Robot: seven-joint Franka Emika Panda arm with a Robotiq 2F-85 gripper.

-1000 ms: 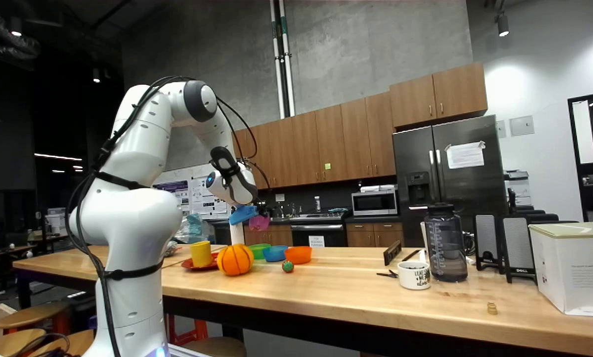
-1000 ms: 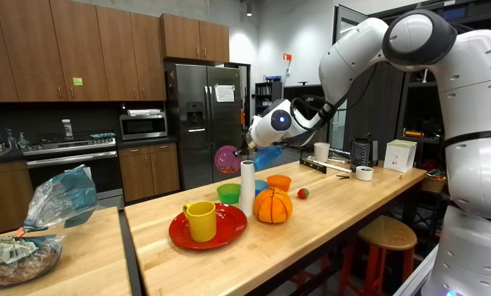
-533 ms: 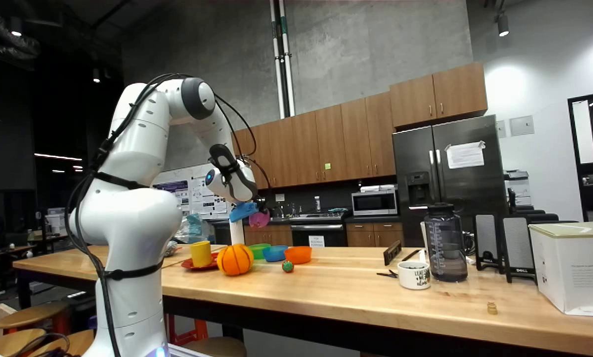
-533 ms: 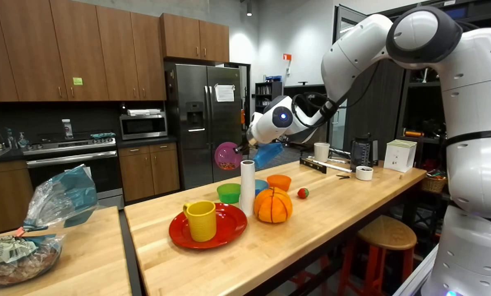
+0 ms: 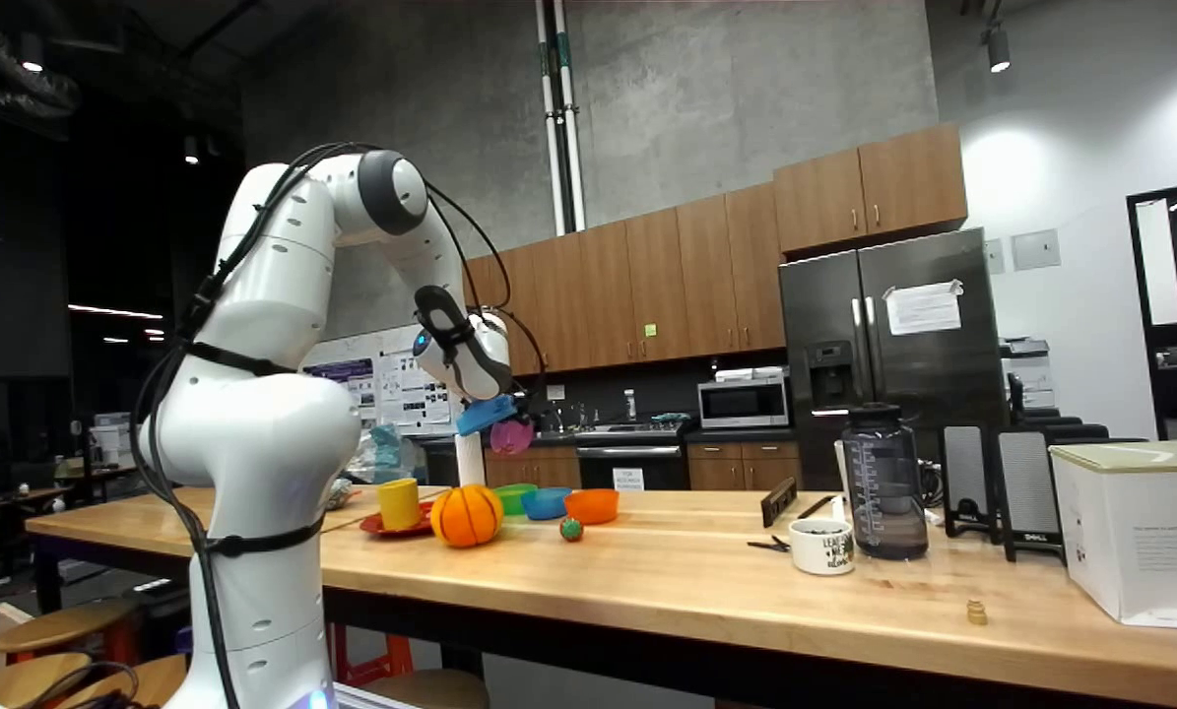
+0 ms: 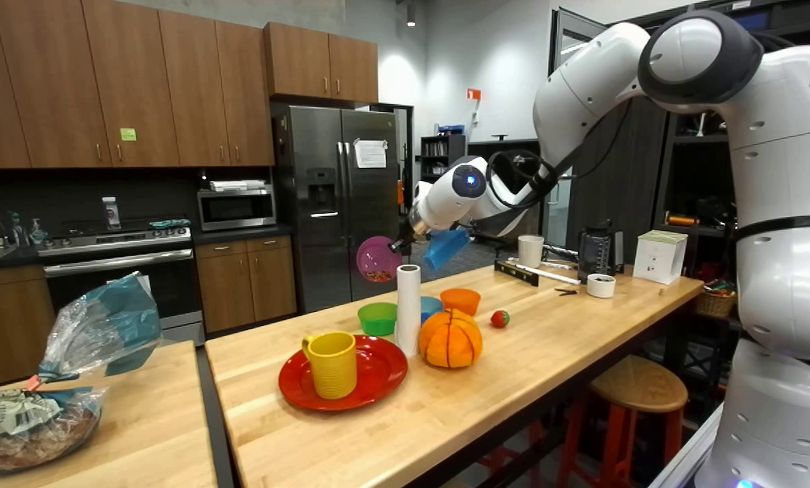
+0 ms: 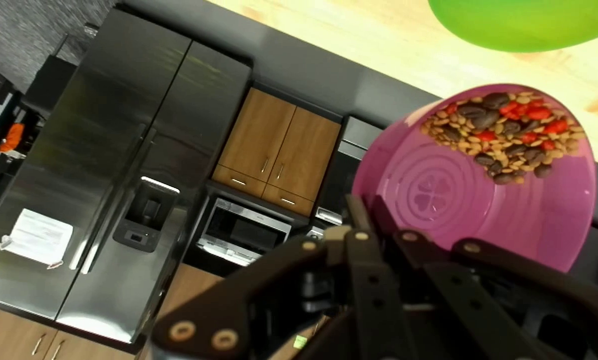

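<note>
Two fingers [image 7: 363, 250] pinch a tilted, glossy magenta bowl [image 7: 469, 207] holding tan, red and brown bits [image 7: 511, 135]

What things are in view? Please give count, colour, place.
Held bowl: 1, purple, in jaws
Bits: many, tan, brown, red, inside it
Other bowls: 3, green, blue, orange, table
Tube: 1, white, table
Plate: 1, red, table
Mug: 1, yellow, on plate
Ball: 1, orange, table
Strawberry: 1, red, green, table
Level: 1, black, table
Cups: 2, white, table
Bottle: 1, dark, table
Speakers: 2, grey, table
Box: 1, white, table
Bag: 1, clear, teal, second table
Stools: several, brown, by table
Fridge: 1, steel, behind
Microwave: 1, steel, behind
Cabinets: several, brown, behind
Piece: 1, blue, near jaws
Arm: 1, white, over table
Jaws: 1 pair, dark, closed on held bowl
</note>
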